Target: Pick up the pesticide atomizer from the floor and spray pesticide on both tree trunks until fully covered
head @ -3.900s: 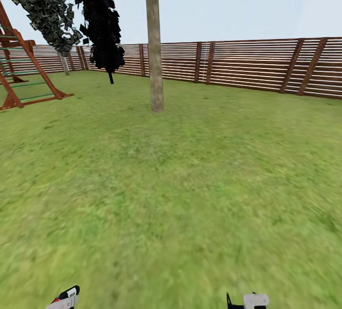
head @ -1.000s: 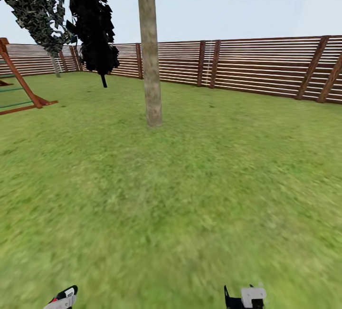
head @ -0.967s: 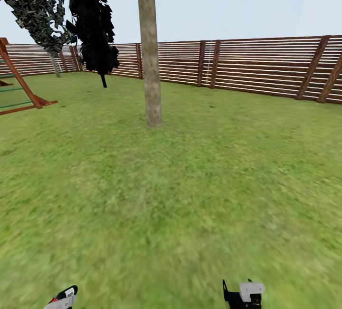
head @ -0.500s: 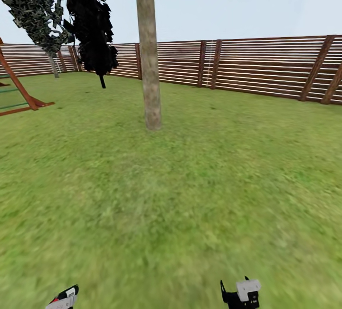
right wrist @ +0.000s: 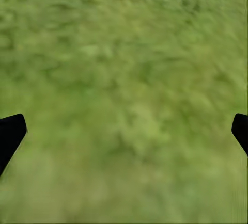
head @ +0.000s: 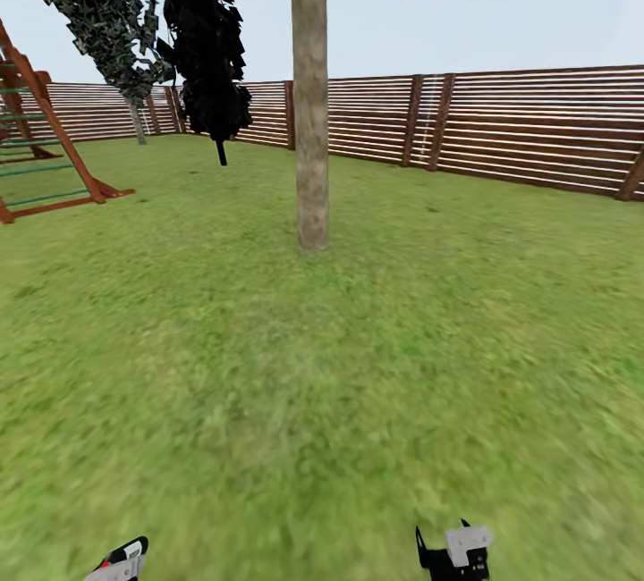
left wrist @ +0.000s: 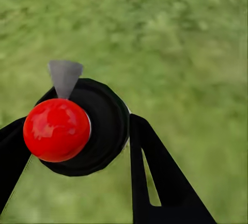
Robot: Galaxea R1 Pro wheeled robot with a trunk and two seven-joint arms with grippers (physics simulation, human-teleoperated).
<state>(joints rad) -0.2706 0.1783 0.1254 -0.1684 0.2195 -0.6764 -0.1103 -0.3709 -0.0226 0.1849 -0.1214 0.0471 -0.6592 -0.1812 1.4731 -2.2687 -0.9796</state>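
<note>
Already the left gripper [left wrist: 77,136] is carrying the pesticide atomizer [left wrist: 77,126], its two black fingers [left wrist: 155,177] clamping either side of the round black body while the glossy red ball on top and a small grey wedge-shaped nozzle are poking out toward the grass; held this way, low and near the robot's own side, the sprayer seems to be riding along ready for use rather than aimed at anything yet. From the head view only a red, white and black sliver of that left gripper [head: 119,560] is peeking over the lower edge of the lawn. On the other side, the right gripper [head: 452,552] is hanging released and empty, its dark fingertips [right wrist: 11,131] spread wide apart over bare turf, presumably kept free because one arm is enough for the spraying. Ahead, well apart from both arms, the tree trunk [head: 310,98] is rising as a straight, branchless column of mottled grey-tan bark, rough-looking and matte. The floor [head: 358,366] is showing as soft, blurry green grass. Behind the trunk a brown fence [head: 528,130] of horizontal slats is ringing the garden, a near-black conifer [head: 207,36] is drooping beside it, and a red-brown wooden climbing frame [head: 45,143] is standing at the lawn's left edge.
</note>
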